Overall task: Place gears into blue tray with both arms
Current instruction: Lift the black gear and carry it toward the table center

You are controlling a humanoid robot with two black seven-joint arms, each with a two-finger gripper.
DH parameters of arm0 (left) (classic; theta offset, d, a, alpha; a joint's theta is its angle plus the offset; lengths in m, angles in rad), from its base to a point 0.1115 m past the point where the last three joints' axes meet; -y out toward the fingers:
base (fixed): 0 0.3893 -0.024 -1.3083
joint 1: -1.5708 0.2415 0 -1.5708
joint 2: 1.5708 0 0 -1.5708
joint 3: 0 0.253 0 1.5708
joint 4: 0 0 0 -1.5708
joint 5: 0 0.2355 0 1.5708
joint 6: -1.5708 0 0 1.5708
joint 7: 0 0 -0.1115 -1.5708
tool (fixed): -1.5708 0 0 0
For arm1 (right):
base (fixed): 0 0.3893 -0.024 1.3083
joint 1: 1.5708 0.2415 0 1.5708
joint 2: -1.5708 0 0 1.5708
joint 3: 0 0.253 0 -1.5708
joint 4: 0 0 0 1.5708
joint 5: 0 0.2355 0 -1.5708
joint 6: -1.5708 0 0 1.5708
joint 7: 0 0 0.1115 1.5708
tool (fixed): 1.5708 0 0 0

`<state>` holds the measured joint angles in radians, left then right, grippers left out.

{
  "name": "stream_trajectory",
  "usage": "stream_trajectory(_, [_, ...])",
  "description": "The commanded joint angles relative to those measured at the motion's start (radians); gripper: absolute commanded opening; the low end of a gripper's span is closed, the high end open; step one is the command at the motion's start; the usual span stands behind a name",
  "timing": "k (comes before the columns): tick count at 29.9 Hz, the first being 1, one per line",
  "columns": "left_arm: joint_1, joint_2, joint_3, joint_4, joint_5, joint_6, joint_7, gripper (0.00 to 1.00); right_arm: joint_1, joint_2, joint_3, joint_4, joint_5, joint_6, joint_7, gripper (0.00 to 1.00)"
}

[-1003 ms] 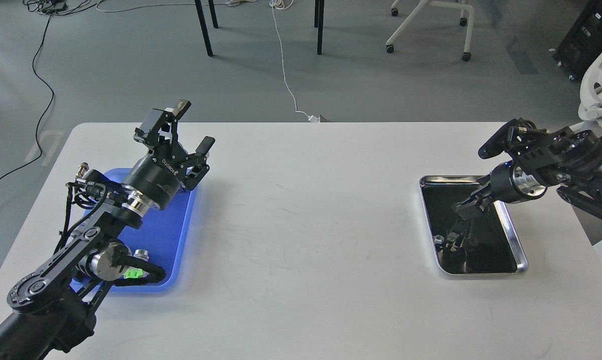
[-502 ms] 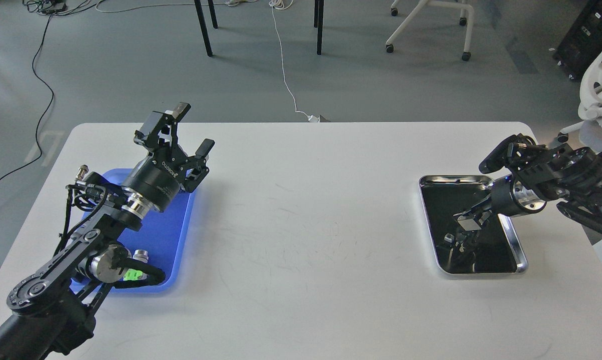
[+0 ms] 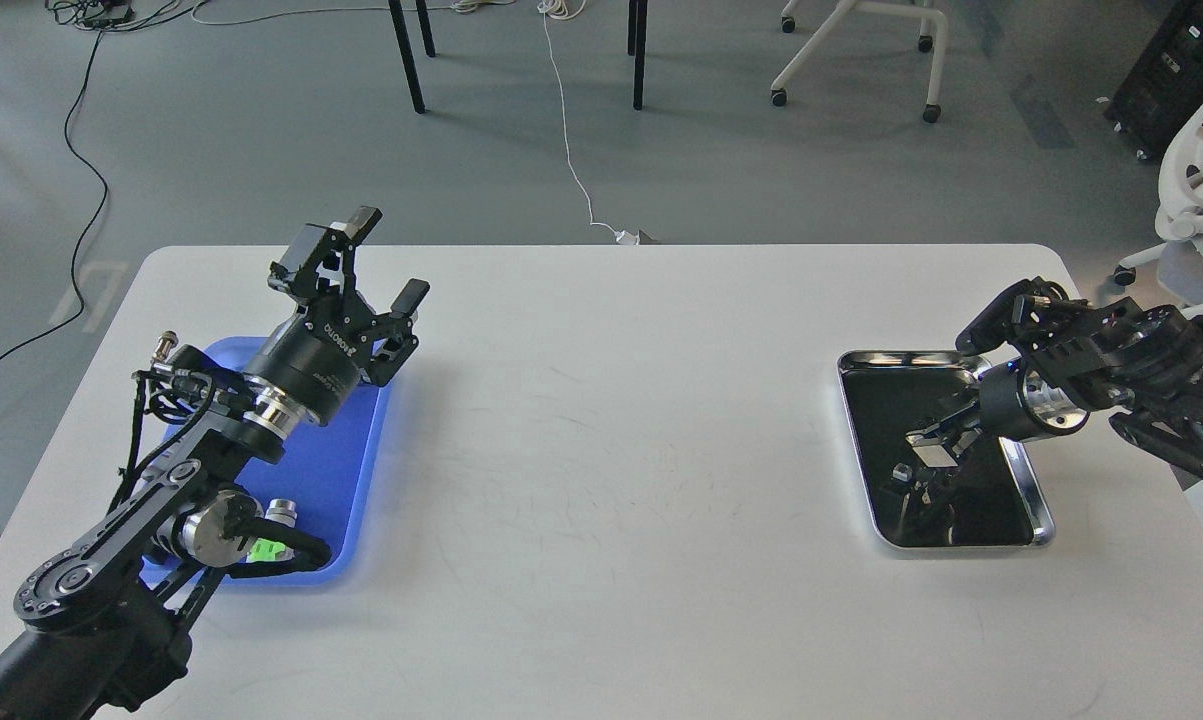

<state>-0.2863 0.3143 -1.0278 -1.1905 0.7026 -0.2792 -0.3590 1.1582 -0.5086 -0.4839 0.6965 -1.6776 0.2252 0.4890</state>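
The blue tray (image 3: 333,470) lies at the table's left, partly covered by my left arm. My left gripper (image 3: 382,262) hangs open above the tray's far right corner with nothing between its fingers. My right gripper (image 3: 927,438) is held low over the black tray (image 3: 1037,500) at the right, pointing down and left. It is small and dark, so its fingers cannot be told apart and any gear in it is hidden. The gripper's reflection shows on the black tray's mirror-like floor just below the fingertips.
A green-capped push-button switch (image 3: 265,548) with a silver body lies in the blue tray's near end, beside my left arm's elbow. The white table (image 3: 611,420) spans the view between the two trays. Chairs and cables stand on the floor beyond.
My right gripper has lowered toward the black tray and moved slightly sideways. The left arm has hardly moved.
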Motion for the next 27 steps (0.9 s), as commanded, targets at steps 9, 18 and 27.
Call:
stream_trajectory(9, [-0.001, 0.000, 0.000, 0.000, 0.000, 0.000, 0.000, 0.98, -0.003, 0.002, -0.001, -0.012, -0.001, 0.000, 0.000, 0.34])
stream_trajectory(18, [-0.001, 0.003, 0.000, -0.004, 0.000, 0.000, 0.000, 0.98, -0.003, 0.010, 0.001, -0.015, -0.001, 0.000, 0.000, 0.25])
stream_trajectory(27, [-0.001, 0.005, 0.000, -0.004, 0.000, 0.000, 0.000, 0.98, 0.012, 0.002, 0.008, -0.003, 0.001, 0.002, 0.000, 0.21])
